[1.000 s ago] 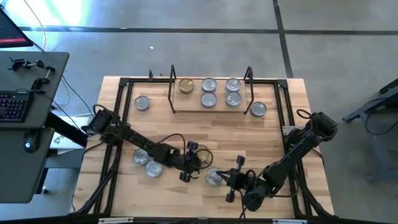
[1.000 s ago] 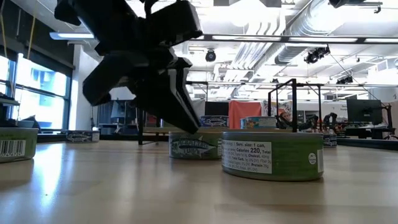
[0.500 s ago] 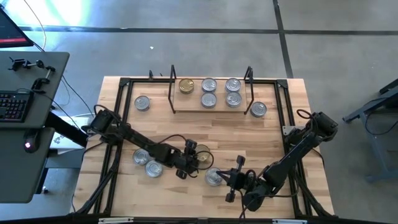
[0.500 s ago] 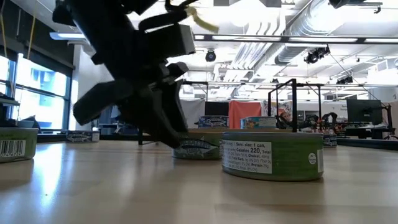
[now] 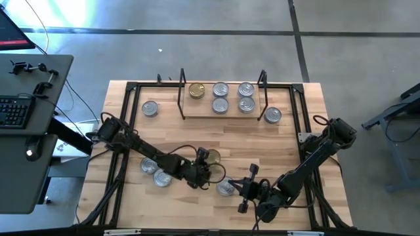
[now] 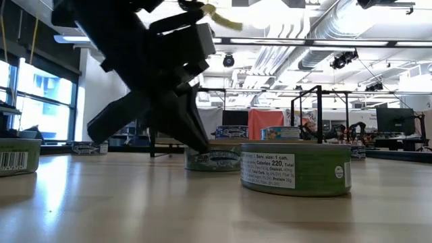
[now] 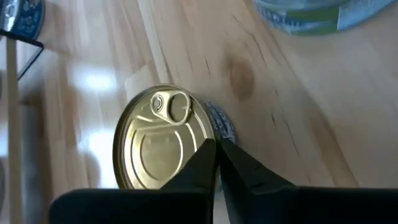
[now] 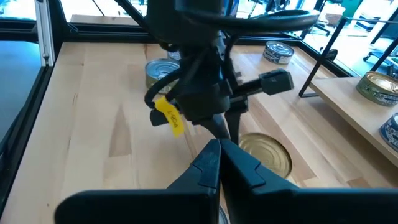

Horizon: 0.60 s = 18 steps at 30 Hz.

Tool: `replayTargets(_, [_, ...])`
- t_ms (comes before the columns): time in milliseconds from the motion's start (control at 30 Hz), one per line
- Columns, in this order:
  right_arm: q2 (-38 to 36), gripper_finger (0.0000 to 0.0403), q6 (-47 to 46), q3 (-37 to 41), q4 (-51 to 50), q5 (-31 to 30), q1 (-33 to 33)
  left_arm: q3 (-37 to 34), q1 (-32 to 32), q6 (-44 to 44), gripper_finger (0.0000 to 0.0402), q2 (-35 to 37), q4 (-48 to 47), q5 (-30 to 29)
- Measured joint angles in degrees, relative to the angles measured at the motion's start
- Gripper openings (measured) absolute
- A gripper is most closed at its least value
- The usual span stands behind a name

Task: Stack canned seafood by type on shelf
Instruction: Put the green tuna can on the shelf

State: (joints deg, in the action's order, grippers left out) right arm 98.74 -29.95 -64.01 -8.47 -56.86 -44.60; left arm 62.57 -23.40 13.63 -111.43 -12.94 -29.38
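High view: the left gripper [image 5: 203, 172], clenched on nothing, sits at 6 o'clock of the flat round gold-lidded metal tin [image 5: 212, 157] on the wooden tabletop [image 5: 282, 144]; the low wooden-board shelf with black wire ends [image 5: 190, 111] lies toward 12.

Left wrist view: the fingertips appear to touch the tin's rim.

Right wrist view: the right gripper [image 8: 219, 149] is clenched, empty.

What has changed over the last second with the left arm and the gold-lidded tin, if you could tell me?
The left pincer went from slightly open to shut empty, its tips beside the gold-lidded tin, which stays on the table. The right pincer stayed shut by the silver tin. The shelf tins have not moved.
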Motion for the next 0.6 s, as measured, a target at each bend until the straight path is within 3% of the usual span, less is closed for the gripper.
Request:
replayTargets(267, [0.00,0.0000,-0.11,0.00,-0.88,0.02,-0.01,-0.46,-3.01,-3.44,0.0001,4.89,-9.35,-4.52])
replayTargets(600, [0.00,0.0000,-1.12,0.00,-2.16,0.02,-0.02,-0.33,-2.71,-8.95,0.0000,10.08,-19.17,-14.93])
